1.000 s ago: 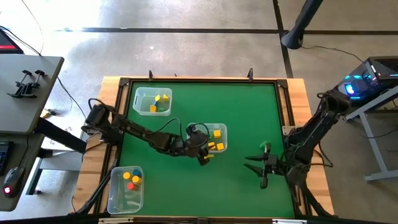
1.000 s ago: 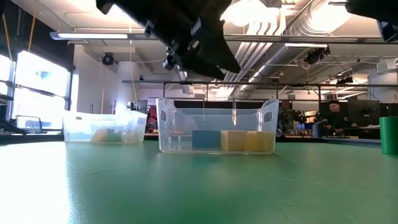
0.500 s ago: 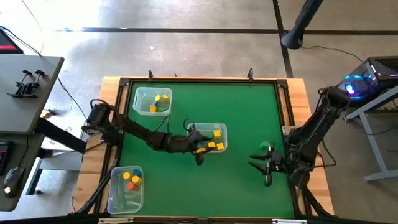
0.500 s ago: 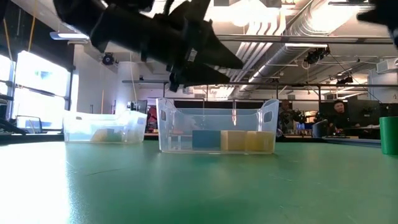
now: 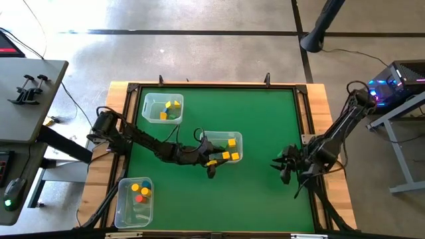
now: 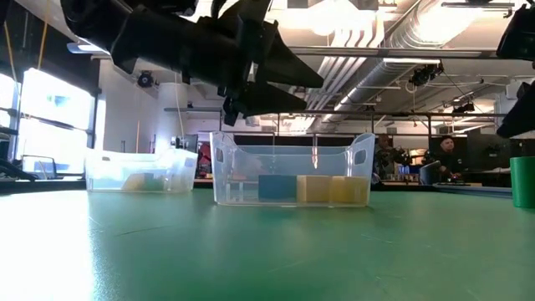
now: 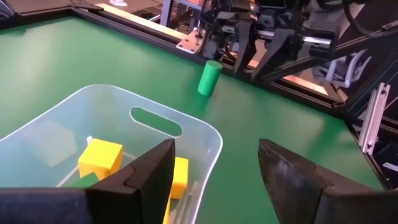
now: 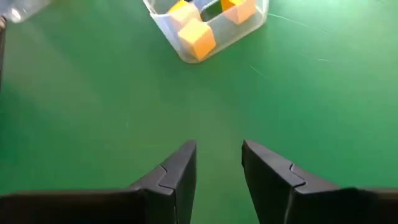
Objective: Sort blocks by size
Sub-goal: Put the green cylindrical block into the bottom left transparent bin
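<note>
Lying in the middle bin (image 7: 211, 140), yellow blocks (image 7: 99, 158) sit under parted left jaws.

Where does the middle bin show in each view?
High: middle bin at the table's centre.
Low: centre of the picture, side on.
Left wrist: close up, lower left.
Right wrist: far off, at the top edge.
Shared landmark: the yellow blocks inside it.

3 bins on the table (image 5: 265, 113) — 1 mid-table (image 5: 237, 141) holding blocks (image 5: 232, 142), 2 at the left side, cylinder (image 7: 209, 77) right of centre
</note>
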Controlling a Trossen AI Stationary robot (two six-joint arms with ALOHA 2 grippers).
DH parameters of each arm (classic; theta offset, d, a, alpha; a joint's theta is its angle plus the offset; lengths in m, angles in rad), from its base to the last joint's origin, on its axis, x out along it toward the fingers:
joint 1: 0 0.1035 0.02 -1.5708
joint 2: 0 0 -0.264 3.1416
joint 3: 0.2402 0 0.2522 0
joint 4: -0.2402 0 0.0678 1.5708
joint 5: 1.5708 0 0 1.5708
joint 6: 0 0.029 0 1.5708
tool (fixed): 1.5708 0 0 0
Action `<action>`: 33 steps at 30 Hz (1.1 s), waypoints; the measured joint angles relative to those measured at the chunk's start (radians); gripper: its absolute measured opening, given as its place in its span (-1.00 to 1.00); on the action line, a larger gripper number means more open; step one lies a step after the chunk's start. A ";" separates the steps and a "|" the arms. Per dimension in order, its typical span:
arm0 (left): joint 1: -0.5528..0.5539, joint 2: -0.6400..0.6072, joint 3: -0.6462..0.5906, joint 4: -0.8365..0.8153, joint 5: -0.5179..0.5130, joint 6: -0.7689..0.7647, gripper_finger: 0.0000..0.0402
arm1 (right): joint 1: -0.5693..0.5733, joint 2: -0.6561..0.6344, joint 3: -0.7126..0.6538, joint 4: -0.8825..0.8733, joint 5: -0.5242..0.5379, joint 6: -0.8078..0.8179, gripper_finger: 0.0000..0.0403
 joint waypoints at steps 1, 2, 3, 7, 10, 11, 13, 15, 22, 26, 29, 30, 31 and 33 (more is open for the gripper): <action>0.000 0.000 0.000 -0.001 -0.001 0.000 0.07 | -0.007 -0.008 0.000 -0.008 -0.015 -0.010 -0.38; 0.000 0.000 0.000 -0.002 -0.001 0.000 0.07 | -0.014 -0.017 0.000 -0.016 -0.026 -0.021 -0.38; 0.000 0.000 0.000 0.000 -0.001 0.000 0.07 | -0.019 -0.024 0.000 -0.023 -0.029 -0.026 -0.38; 0.000 0.000 0.000 -0.001 -0.001 0.000 0.07 | -0.038 -0.031 0.042 -0.162 -0.031 -0.013 -0.38; 0.000 0.000 0.000 -0.001 -0.001 -0.005 0.07 | -0.047 -0.030 0.107 -0.308 -0.030 0.020 -0.38; 0.000 0.000 0.000 -0.001 -0.001 -0.005 0.07 | -0.050 -0.030 0.129 -0.354 -0.030 0.029 -0.38; 0.000 0.000 0.000 -0.001 -0.001 -0.005 0.07 | -0.054 -0.030 0.169 -0.428 -0.033 0.042 -0.38; 0.000 0.000 0.000 -0.001 -0.001 -0.005 0.07 | -0.060 -0.030 0.194 -0.498 -0.058 0.050 -0.38; 0.000 0.000 0.000 -0.002 -0.001 -0.006 0.07 | -0.080 -0.030 0.192 -0.615 -0.265 0.038 -0.38; 0.000 0.000 0.000 -0.002 -0.001 0.000 0.07 | -0.082 -0.030 0.193 -0.609 -0.278 0.028 -0.37; 0.001 0.000 0.000 -0.002 -0.001 0.000 0.07 | -0.086 -0.030 0.193 -0.607 -0.295 0.011 -0.31; 0.001 0.000 0.000 -0.002 -0.001 0.000 0.07 | -0.090 -0.030 0.193 -0.607 -0.297 0.010 -0.28; 0.001 0.000 0.000 -0.003 -0.001 0.000 0.07 | -0.097 -0.030 0.193 -0.606 -0.297 0.010 -0.23; 0.001 0.000 0.000 -0.002 -0.001 0.000 0.07 | -0.112 -0.030 0.192 -0.599 -0.298 0.009 -0.12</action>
